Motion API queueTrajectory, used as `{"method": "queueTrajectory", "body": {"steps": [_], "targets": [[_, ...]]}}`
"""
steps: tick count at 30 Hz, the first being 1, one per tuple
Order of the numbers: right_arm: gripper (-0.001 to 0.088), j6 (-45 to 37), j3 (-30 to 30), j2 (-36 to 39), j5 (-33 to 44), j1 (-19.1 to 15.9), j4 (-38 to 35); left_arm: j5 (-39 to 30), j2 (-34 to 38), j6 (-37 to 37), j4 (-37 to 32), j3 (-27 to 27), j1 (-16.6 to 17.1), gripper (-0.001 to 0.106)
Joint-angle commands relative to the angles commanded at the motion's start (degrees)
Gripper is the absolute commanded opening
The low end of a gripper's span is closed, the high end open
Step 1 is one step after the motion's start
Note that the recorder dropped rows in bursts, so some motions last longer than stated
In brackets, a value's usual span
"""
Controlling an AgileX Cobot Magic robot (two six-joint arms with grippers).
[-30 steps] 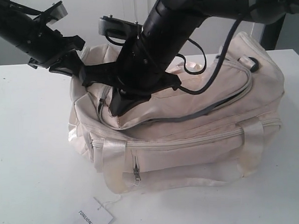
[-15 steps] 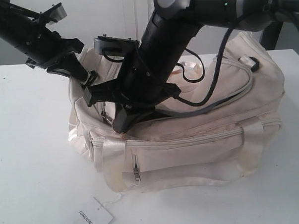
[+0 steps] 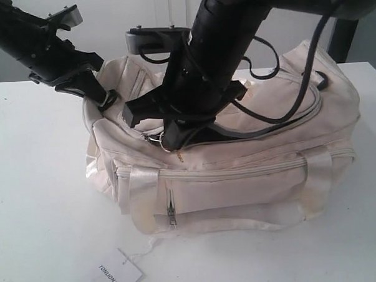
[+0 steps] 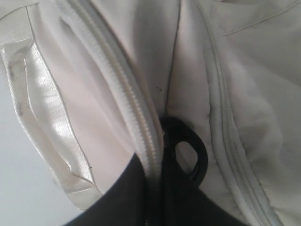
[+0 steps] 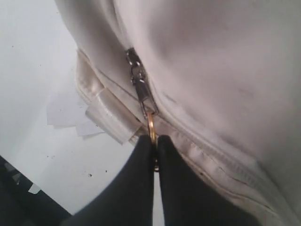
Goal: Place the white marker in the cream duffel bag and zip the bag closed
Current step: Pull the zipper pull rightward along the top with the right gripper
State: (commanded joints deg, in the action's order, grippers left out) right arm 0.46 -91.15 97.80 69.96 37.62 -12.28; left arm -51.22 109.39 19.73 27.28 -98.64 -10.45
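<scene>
Scene: a cream bag (image 3: 252, 175) lies on its side on a white table (image 3: 41, 203), and both of your arms are on it.

Bag: soft and slumped, with its front pocket facing the exterior camera. A satin strap (image 3: 137, 193) runs down the front near the left end.

Right gripper (image 3: 169, 142): it reaches across to the left part of the bag's curved top zipper. Its fingers are pressed together on the gold ring pull (image 5: 150, 125), which hangs from the metal slider (the right wrist view shows this best).

Left gripper (image 3: 108, 99): it sits at the bag's upper left end. In its wrist view, the black fingers pinch a fold of cream fabric with zipper tape running between them.

Top zipper: in the exterior view, a dark strip shows along it to the right of your right gripper.

Marker: it shows in none of the three views, so you cannot tell where it lies.

Paper tag (image 3: 116, 276): white, printed TONLION. It lies flat on the table in front of the bag, tied to it by a thin string.
</scene>
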Motion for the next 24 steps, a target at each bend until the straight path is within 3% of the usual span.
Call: {"method": "queueTrajectory", "body": {"steps": [7,16,19,24], "targets": [[0.0,0.26,0.0,-3.91,0.0,0.0,3.81,-0.35,0.0,0.0,-1.73,0.0,0.0,0.0],[0.0,2.03,0.0,-3.47,0.0,0.0,5.88,-1.49,0.0,0.0,-2.0,0.0,0.0,0.0],[0.0,2.84,0.0,-2.89,-0.09,0.0,5.66,-1.59,-0.12,-0.43,-1.86,0.0,0.0,0.01],[0.0,3.7,0.0,-1.8,-1.02,0.0,5.37,-3.61,-0.78,-0.55,-1.14,0.0,0.0,0.042]]}}
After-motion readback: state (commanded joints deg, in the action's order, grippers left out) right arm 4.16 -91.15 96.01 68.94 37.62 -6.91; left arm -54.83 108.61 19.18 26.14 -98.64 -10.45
